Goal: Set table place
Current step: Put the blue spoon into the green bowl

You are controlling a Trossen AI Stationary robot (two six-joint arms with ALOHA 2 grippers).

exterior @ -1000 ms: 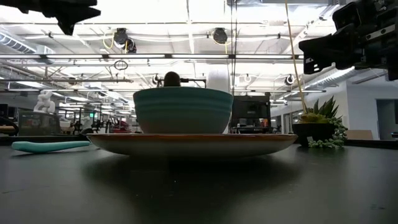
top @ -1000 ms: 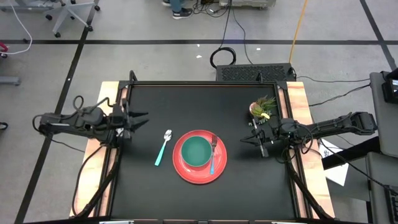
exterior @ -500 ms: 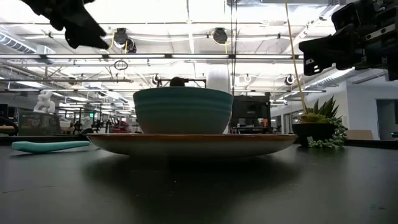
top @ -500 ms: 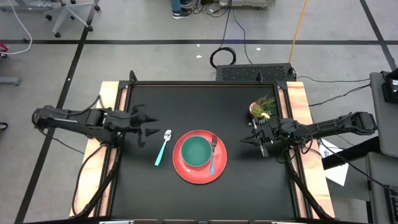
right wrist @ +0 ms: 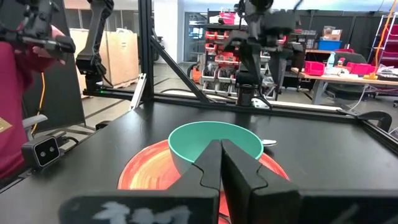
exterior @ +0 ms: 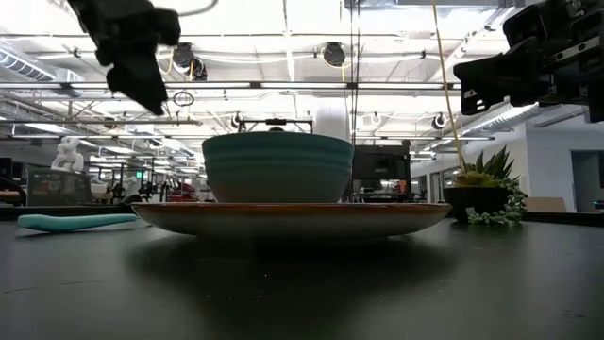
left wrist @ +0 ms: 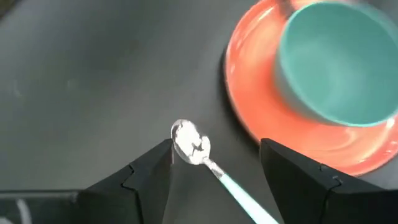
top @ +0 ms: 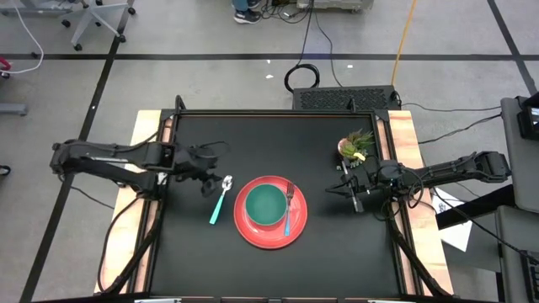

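Observation:
The red plate (top: pixel 269 233) lies mid-table with the teal bowl (top: pixel 267 204) standing on it. A blue-handled fork (top: pixel 288 215) lies across the plate's right side. The mint-handled spoon (top: pixel 220 202) lies flat on the table, left of the plate. My left gripper (top: pixel 212 172) is open and hovers above the spoon's metal bowl (left wrist: pixel 191 142), one finger on either side, pointing down at a slant. My right gripper (top: pixel 345 189) is shut, raised off the table to the right of the plate and pointing at it.
A small potted plant (top: pixel 355 145) stands near the table's far right, just behind my right gripper. Wooden strips (top: pixel 145 143) and the black frame run along the table's left and right sides. Bare black tabletop (top: pixel 269 143) lies beyond the plate.
My left arm has reached from the table's left edge toward the spoon. Its gripper has come down and tipped from level to pointing down, staying open. The right arm, plate, bowl, fork and spoon have kept still.

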